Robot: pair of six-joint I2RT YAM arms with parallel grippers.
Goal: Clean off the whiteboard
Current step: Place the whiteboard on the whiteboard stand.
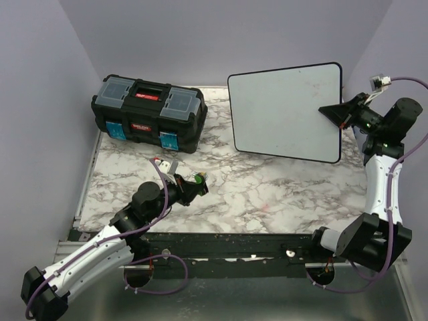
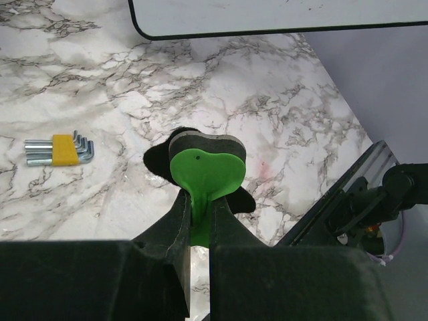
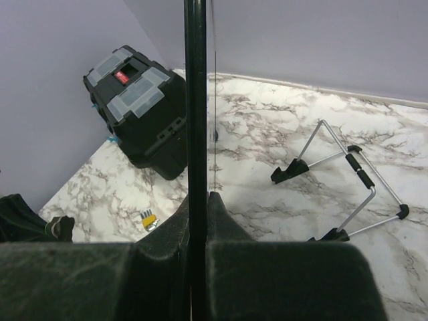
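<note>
Item: whiteboard (image 1: 281,107), far right, edge clamped by right gripper (image 1: 332,111). Item: eraser (image 2: 204,164), pinched in left gripper (image 2: 200,208); press pad flat, board braced.

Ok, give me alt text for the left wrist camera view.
The left hand grips a green-backed eraser above a marble table. A yellow-clipped hex key set lies at the picture's left, and the lower edge of the whiteboard crosses the top.

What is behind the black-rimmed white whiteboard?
A silver wire stand with black feet lies on the marble table behind it, seen from the right wrist. From above, the whiteboard covers it.
</note>
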